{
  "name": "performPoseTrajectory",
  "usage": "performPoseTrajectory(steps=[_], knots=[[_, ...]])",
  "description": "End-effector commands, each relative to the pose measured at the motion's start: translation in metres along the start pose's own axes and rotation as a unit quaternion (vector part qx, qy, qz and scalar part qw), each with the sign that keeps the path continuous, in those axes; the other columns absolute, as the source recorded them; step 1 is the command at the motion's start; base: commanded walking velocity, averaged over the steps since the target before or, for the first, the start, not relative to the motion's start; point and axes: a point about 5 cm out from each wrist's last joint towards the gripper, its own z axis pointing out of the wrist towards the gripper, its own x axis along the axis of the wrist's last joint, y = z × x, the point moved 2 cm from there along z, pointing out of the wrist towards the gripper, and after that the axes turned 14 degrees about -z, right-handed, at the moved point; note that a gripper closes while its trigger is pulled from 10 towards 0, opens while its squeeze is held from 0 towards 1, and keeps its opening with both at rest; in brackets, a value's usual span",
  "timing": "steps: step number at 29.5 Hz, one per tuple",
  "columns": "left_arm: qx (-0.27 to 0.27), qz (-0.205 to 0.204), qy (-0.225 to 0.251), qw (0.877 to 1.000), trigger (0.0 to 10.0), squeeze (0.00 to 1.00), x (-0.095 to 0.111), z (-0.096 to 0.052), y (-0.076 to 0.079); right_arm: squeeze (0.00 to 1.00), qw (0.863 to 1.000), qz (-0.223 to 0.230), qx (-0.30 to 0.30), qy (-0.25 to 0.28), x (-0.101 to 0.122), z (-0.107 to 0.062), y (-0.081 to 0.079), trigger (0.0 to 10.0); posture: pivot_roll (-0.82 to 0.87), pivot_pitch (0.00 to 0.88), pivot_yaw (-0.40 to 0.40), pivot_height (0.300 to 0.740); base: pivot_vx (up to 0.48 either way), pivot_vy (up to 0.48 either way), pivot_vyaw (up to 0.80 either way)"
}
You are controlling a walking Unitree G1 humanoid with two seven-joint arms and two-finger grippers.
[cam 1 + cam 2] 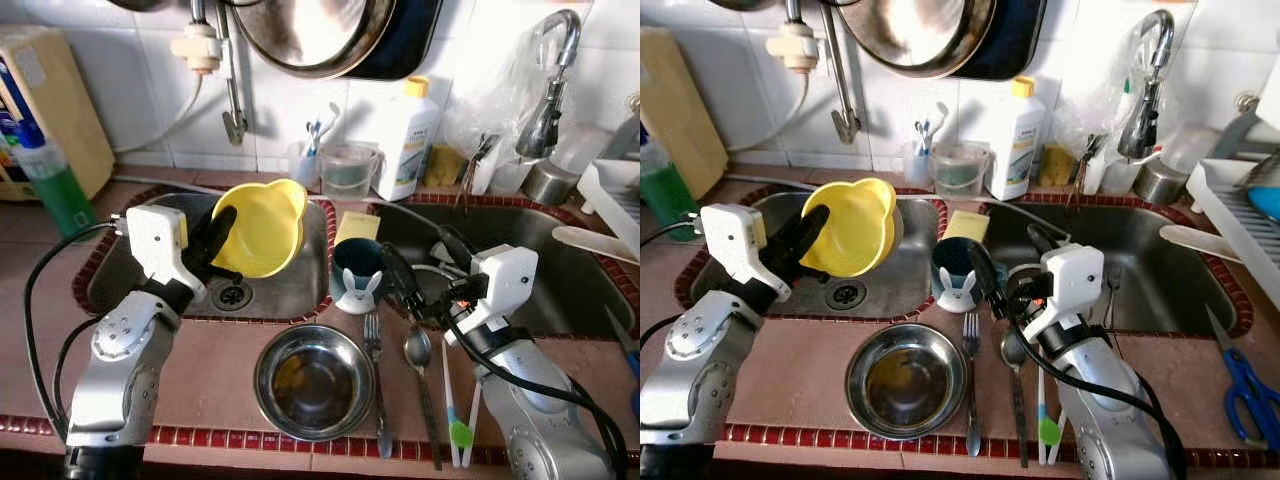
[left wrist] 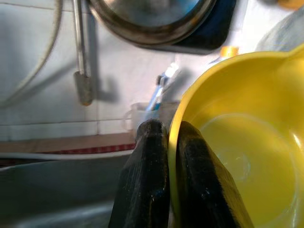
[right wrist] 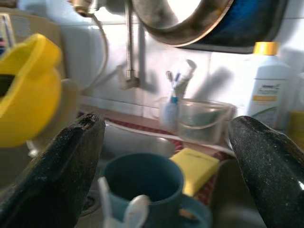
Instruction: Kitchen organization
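My left gripper (image 2: 169,142) is shut on the rim of a yellow bowl (image 1: 262,228), holding it tilted above the left sink basin (image 1: 290,290). One finger is inside the rim and the other outside. My right gripper (image 1: 415,250) stands open over the divider between the basins, just right of a dark blue mug (image 1: 357,262) that has a white bunny-shaped piece (image 1: 357,291) on its front. In the right wrist view the mug (image 3: 142,183) lies between and below its spread fingers (image 3: 78,147). A steel bowl (image 1: 314,381) sits on the front counter.
A fork (image 1: 376,370), a spoon (image 1: 420,360) and a pair of training chopsticks lie right of the steel bowl. A yellow sponge (image 1: 356,227) rests behind the mug. A detergent bottle (image 1: 407,140), a faucet (image 1: 550,90), a dish rack (image 1: 1240,215) and blue scissors (image 1: 1245,385) are nearby.
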Motion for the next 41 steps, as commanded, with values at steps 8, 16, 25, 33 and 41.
performPoseTrajectory(steps=[8,16,25,33,41], knots=[[-0.003,0.029,-0.007,1.000,10.0,0.00,0.004,0.023,-0.010,0.00,0.997,0.022,0.072,-0.006,0.000,-0.004,-0.022,10.0,-0.06,0.016,0.010,0.740,0.000,0.000,0.00],[-0.007,0.043,-0.036,0.998,10.0,0.00,-0.010,0.049,-0.013,0.00,0.994,0.040,0.103,-0.018,-0.003,-0.009,-0.029,10.0,-0.08,0.013,0.010,0.740,0.000,0.000,0.00],[-0.012,0.053,-0.063,0.996,10.0,0.00,-0.023,0.075,-0.013,0.00,0.987,0.071,0.142,-0.027,-0.003,-0.016,-0.039,10.0,-0.09,0.016,0.014,0.740,0.000,0.000,0.00],[0.006,0.087,-0.117,0.989,10.0,0.00,-0.042,0.077,-0.023,0.00,0.983,0.104,0.150,-0.016,0.006,-0.020,-0.042,10.0,-0.11,0.031,0.026,0.740,0.000,0.000,0.00],[0.040,0.118,-0.152,0.981,10.0,0.00,-0.045,0.072,-0.042,0.00,0.982,0.128,0.130,-0.041,-0.002,-0.031,-0.040,10.0,-0.13,0.062,0.038,0.740,0.000,0.000,0.00]])
